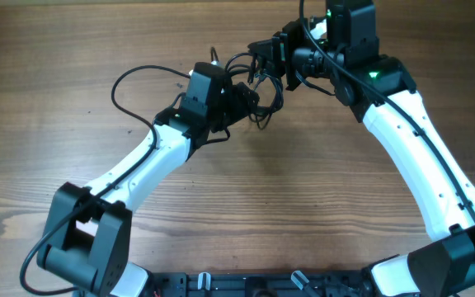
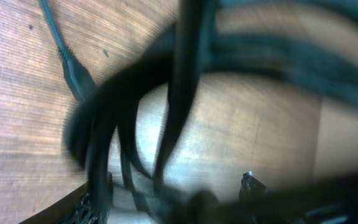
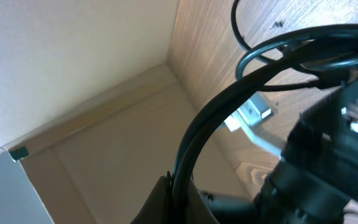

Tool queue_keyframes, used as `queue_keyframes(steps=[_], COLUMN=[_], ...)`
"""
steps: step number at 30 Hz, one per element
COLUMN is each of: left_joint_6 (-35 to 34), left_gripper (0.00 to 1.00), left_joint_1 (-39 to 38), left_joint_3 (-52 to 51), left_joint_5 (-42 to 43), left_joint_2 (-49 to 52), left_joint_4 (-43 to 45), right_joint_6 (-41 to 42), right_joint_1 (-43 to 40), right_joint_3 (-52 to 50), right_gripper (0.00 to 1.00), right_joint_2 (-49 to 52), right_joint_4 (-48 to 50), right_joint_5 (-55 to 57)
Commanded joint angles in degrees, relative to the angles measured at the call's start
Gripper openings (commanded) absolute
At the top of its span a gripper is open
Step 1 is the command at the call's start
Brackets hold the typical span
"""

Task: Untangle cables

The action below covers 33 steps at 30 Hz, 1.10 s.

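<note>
Black cables point(image 1: 258, 82) hang bunched in a knot at the upper middle of the overhead view, between the two arms over the wooden bench point(image 1: 303, 190). The right tool point(image 1: 264, 56) is pinched closed on the cables, which hang down from its tips. The left tool point(image 1: 250, 101) sits in the knot from the lower left, and cords blur across its camera, but it stands open and holds nothing yet.
</note>
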Motion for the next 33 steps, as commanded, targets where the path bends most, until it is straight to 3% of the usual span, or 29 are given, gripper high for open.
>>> queue_keyframes(steps=[1, 4, 5, 9, 10, 14, 17, 23, 25, 27, 29, 31, 33], left_joint_6=[-1.4, -1.4, -1.4, -1.4, -1.4, -1.0, 3.0, 13.9, 16.4, 17.5, 17.5, 17.5, 17.5], left_gripper=[0.65, 0.60, 0.53, 0.09, 0.04, 0.04, 0.04, 0.04, 0.04, 0.04, 0.04, 0.04, 0.04], left_joint_1=[0.0, 0.0, 0.0, 0.0, 0.0, 0.0, 0.2, 4.5, 6.8, 10.1, 12.5, 15.0, 17.1], left_joint_3=[0.3, 0.3, 0.3, 0.3, 0.3, 0.3, 0.3, 0.3, 0.3, 0.3, 0.3, 0.3, 0.3], left_joint_5=[-3.1, -4.0, -4.0, -3.9, -3.7, 0.7, 6.5, 24.6, 32.7, 44.2, 50.9, 56.6, 59.7], left_joint_2=[1.0, 1.0, 1.0, 1.0, 1.0, 1.0, 1.0, 1.0, 1.0, 1.0, 1.0, 1.0, 1.0], left_joint_4=[1.1, 1.4, 1.6, 1.4, 1.0, -3.7, -8.8, -19.7, -20.5, -20.7, -20.7, -20.6, -20.2], right_joint_6=[-1.2, -1.2, -1.2, -1.3, -1.3, -2.4, -5.9, -16.5, -21.2, -29.6, -39.0, -49.3, -56.2], right_joint_1=[0.1, 0.1, 0.1, 0.1, 0.1, 0.1, 0.1, 0.1, 0.1, 0.1, 0.1, 0.1, 0.1], right_joint_3=[0.4, 0.4, 0.4, 0.4, 0.4, 0.4, 0.4, 0.4, 0.4, 0.4, 0.4, 0.4, 0.4], right_gripper=[0.04, 0.04, 0.04, 0.04, 0.04, 0.04, 0.04, 0.06, 0.24, 0.57, 0.76, 0.86, 0.87], right_joint_2=[0.3, 0.3, 0.3, 0.3, 0.3, 0.3, 0.3, 0.4, 0.4, 0.4, 0.4, 0.4, 0.4], right_joint_4=[0.6, 0.7, 0.8, 0.8, 0.7, 0.7, 0.1, -5.6, -6.7, -7.0, -7.2, -7.6, -8.7], right_joint_5=[-3.0, -3.7, -4.0, -4.3, -3.9, 1.9, 11.0, 38.9, 43.8, 44.6, 43.8, 40.6, 39.8])
